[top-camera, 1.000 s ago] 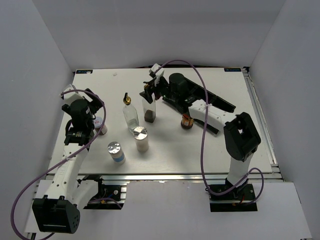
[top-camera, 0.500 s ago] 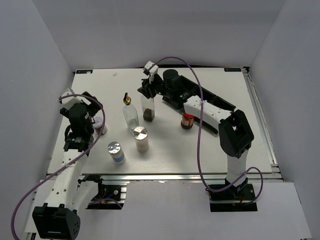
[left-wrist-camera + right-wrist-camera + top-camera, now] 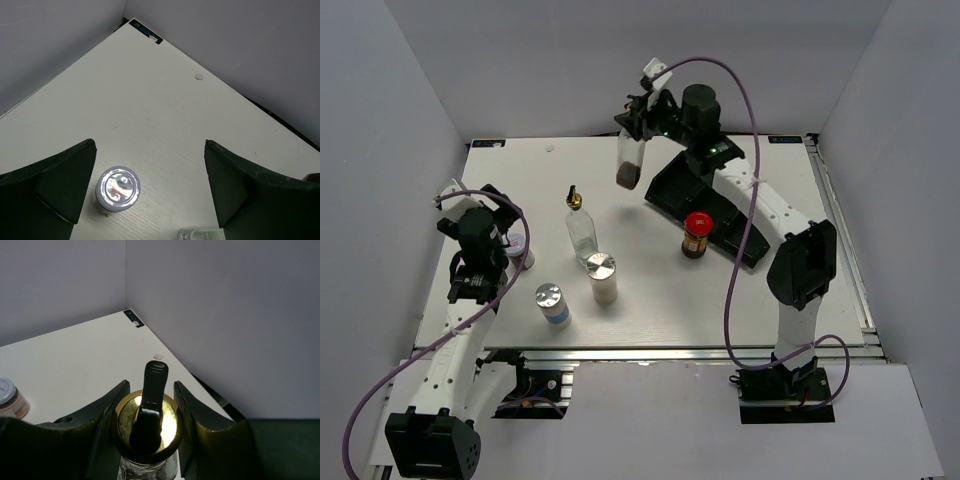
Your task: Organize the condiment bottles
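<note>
Aloft, right end effector point(image 3: 635, 128) clamps glass bottle point(image 3: 629, 165); left end effector point(image 3: 150, 170) gapes near edge point(image 3: 463, 170).

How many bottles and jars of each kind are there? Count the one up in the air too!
Tall glass bottles with gold pourers: 2
Silver-capped shakers: 2
Red-lidded jar: 1
White-lidded jar: 1
Total: 6

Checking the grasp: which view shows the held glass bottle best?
Top external: the glass bottle shows its body and dark-filled base below the right end effector. Right wrist shows only its gold pourer between the fingers; left wrist, none.
</note>
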You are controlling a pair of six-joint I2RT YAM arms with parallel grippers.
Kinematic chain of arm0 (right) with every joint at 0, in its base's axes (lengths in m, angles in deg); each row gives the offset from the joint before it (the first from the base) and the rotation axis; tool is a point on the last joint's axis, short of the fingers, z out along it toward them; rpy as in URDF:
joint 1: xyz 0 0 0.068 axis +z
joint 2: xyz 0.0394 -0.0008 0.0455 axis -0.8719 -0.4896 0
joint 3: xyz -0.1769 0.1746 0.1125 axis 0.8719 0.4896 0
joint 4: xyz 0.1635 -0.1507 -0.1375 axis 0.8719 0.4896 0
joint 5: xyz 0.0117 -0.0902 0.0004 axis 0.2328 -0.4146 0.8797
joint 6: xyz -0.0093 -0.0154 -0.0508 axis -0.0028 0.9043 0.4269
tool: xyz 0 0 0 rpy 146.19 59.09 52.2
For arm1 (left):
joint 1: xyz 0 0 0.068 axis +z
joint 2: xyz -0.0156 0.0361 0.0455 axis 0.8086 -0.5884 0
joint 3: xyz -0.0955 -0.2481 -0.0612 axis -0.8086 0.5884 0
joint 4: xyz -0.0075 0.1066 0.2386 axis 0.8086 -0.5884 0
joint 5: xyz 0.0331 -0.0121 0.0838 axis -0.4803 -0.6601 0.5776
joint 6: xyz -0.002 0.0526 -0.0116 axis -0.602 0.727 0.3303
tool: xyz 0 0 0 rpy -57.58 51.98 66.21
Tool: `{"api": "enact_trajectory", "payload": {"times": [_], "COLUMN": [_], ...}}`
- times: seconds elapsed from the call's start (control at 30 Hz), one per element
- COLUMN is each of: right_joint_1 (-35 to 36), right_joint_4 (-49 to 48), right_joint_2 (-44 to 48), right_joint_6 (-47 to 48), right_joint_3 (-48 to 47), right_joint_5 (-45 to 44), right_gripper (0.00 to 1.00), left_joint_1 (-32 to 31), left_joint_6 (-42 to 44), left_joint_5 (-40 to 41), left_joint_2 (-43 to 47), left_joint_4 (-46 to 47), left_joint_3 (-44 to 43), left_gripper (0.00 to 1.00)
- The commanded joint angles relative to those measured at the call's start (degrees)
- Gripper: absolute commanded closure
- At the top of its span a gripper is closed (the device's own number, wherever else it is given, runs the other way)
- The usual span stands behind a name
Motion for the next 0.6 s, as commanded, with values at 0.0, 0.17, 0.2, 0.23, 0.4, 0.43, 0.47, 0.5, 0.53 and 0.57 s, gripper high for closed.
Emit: {"api": "enact_trajectory", "payload": {"times": [0.0,0.17,0.2,0.23,0.4,0.43,0.47,0.5,0.53,0.57], "right_joint_1": [-5.37,-10.30,-11.35,-11.89,-14.09,-14.26,-14.44,-14.79,-14.97,-15.14], "right_joint_4": [-3.16,0.01,0.18,0.36,0.01,-0.60,-2.09,-2.71,-3.24,-3.94], "right_joint_2": [1.84,0.61,0.61,0.61,0.26,0.43,0.43,0.35,0.09,-0.27], "right_joint_6": [-0.51,-2.45,-2.02,-1.58,-1.58,-1.31,-1.14,-0.87,-0.52,-0.43], "right_joint_3": [-5.61,-9.22,-9.05,-9.04,-6.95,-5.98,-5.10,-3.87,-3.51,-3.33], "right_joint_5": [7.30,9.25,9.68,9.69,9.51,9.17,8.73,7.94,7.24,6.45], "right_gripper": [1.00,1.00,1.00,1.00,1.00,1.00,1.00,1.00,1.00,1.00], "left_joint_1": [0.21,0.21,0.13,0.13,0.13,0.13,0.13,0.13,0.13,0.13], "left_joint_6": [-0.04,0.31,0.32,0.49,0.49,0.49,0.49,0.49,0.67,0.84], "left_joint_5": [0.75,1.28,1.37,1.37,1.54,1.54,1.54,1.19,1.10,0.93], "left_joint_2": [0.26,-0.61,-0.79,-1.05,-2.98,-3.42,-3.86,-4.30,-5.00,-5.36], "left_joint_4": [1.06,1.15,1.24,1.15,1.07,0.89,0.72,0.63,0.63,0.71], "left_joint_3": [0.52,0.43,0.35,0.35,-0.18,-0.44,-0.71,-0.88,-1.23,-1.24], "left_gripper": [0.02,0.02,0.02,0.02,0.02,0.02,0.02,0.02,0.02,0.02]}}
